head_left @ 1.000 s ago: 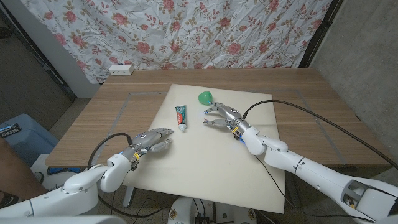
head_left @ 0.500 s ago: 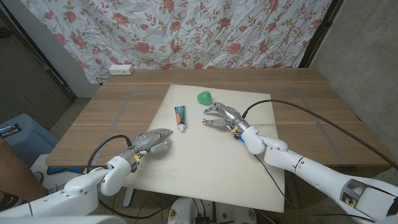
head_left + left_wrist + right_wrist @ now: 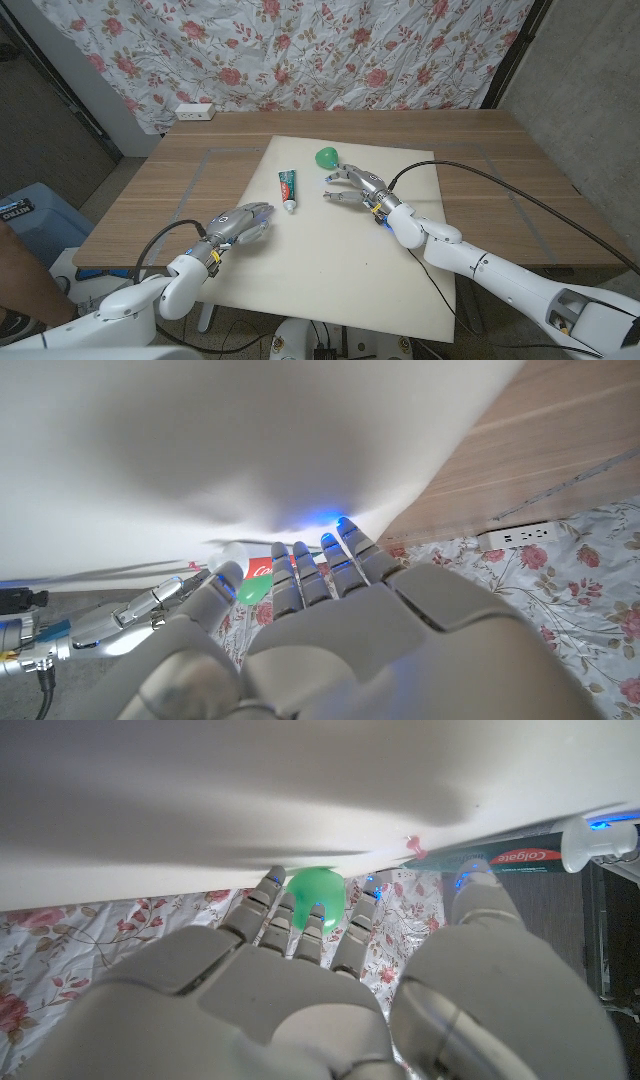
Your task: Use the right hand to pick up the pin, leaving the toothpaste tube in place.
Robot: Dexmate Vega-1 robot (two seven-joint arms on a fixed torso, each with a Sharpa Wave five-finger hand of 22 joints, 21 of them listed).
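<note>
The pin [image 3: 415,846], small and red, lies on the white board [image 3: 330,260] between the toothpaste tube [image 3: 289,187] at nine o'clock and the right hand [image 3: 352,187]. Its fingers [image 3: 262,896] are spread, empty: approach step. Next, a fine pinch, avoiding the tube. The left hand [image 3: 243,222] rises, empty.

From my head camera the pin is too small to make out beside my right hand [image 3: 352,190]; my right wrist camera shows it as a tiny red speck [image 3: 415,846] on the white board [image 3: 200,790], its shape blurred. There, my own fingers cover the lower part of the green ball [image 3: 315,888], and the toothpaste tube [image 3: 520,852] is partly hidden behind my thumb and a fingertip at the right of the frame. In my left wrist camera, my left hand [image 3: 330,630] hides most of the tube, leaving a red and green patch.
</note>
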